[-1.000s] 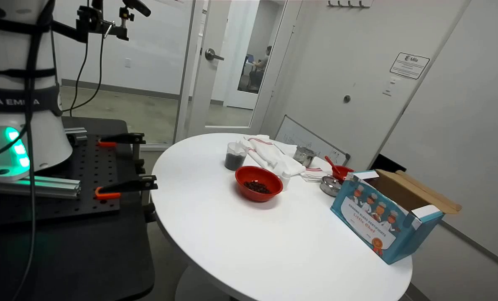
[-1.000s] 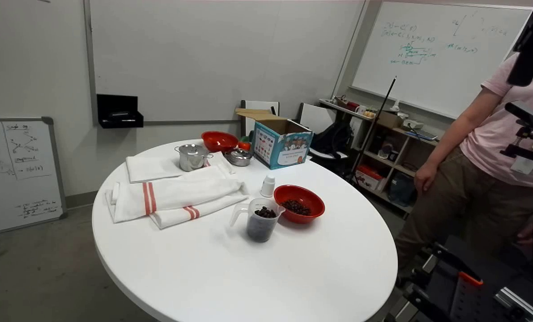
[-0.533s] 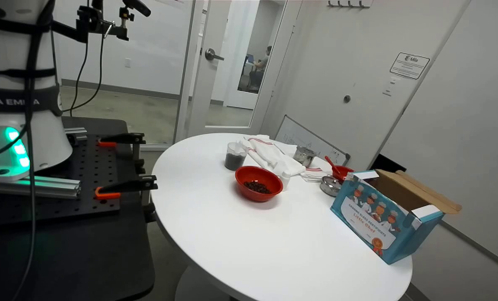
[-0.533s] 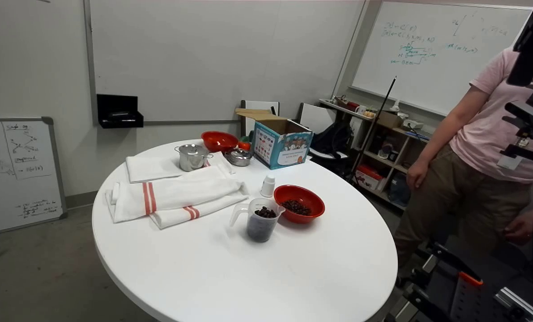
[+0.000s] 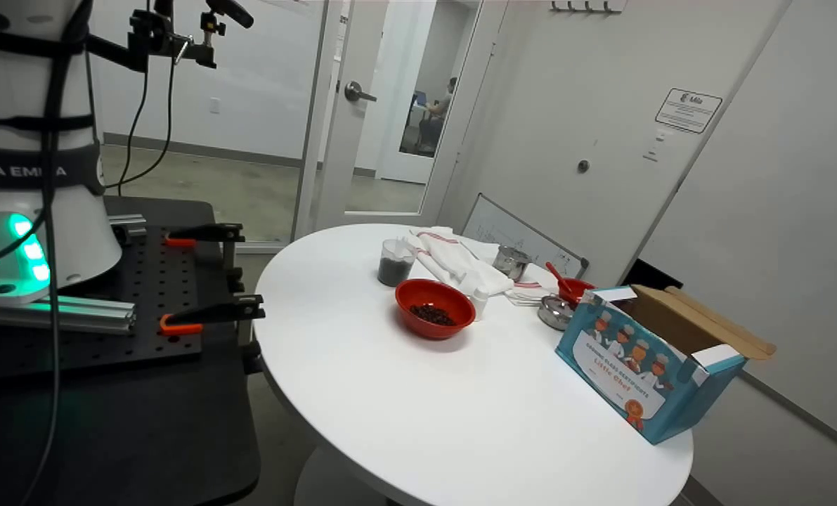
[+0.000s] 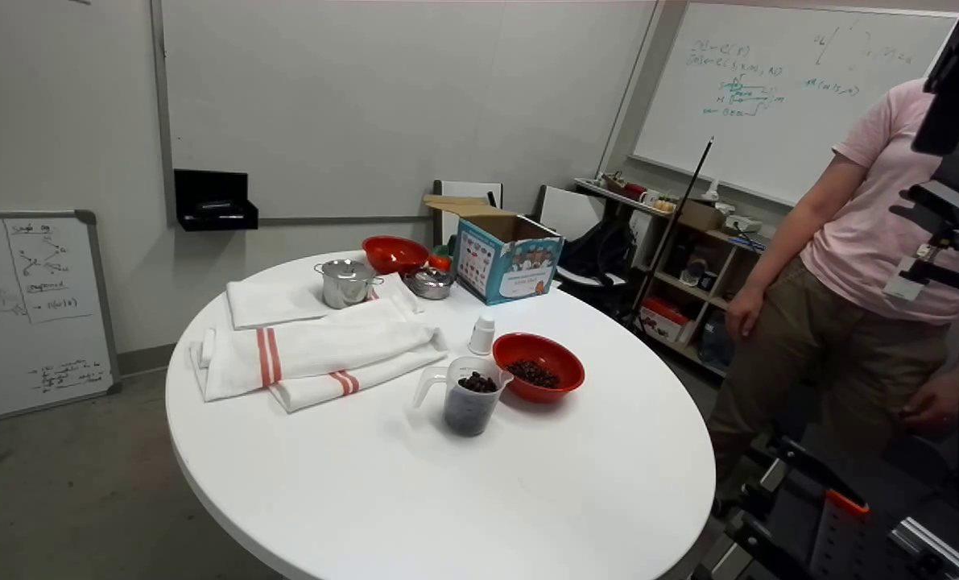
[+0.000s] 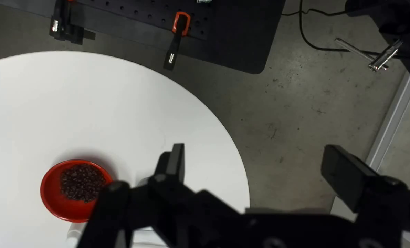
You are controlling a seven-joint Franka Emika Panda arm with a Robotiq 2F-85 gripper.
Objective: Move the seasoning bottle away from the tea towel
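Note:
The seasoning bottle is small and white (image 6: pixel 482 334). It stands upright between the tea towel (image 6: pixel 326 348) and a red bowl. It also shows in an exterior view (image 5: pixel 479 305) behind the bowl, with the towel (image 5: pixel 453 256) behind it. In the wrist view part of the bottle (image 7: pixel 74 233) shows beside the bowl, partly cut off by my left finger. My gripper (image 7: pixel 253 151) is open and empty, high over the table's edge and the floor. It is out of view in the first exterior view and shows at the top right edge of the second.
A red bowl of dark beans (image 6: pixel 537 374) stands close beside the bottle. A clear measuring cup (image 6: pixel 471 403) of beans is in front. A metal pot (image 6: pixel 347 283), a red bowl (image 6: pixel 394 254), a lidded pan (image 6: pixel 429 283) and a blue box (image 6: pixel 507 262) stand at the back.
The person at the right has shifted a little to the left. The objects on the table have not moved, and the visible robot base is unchanged.

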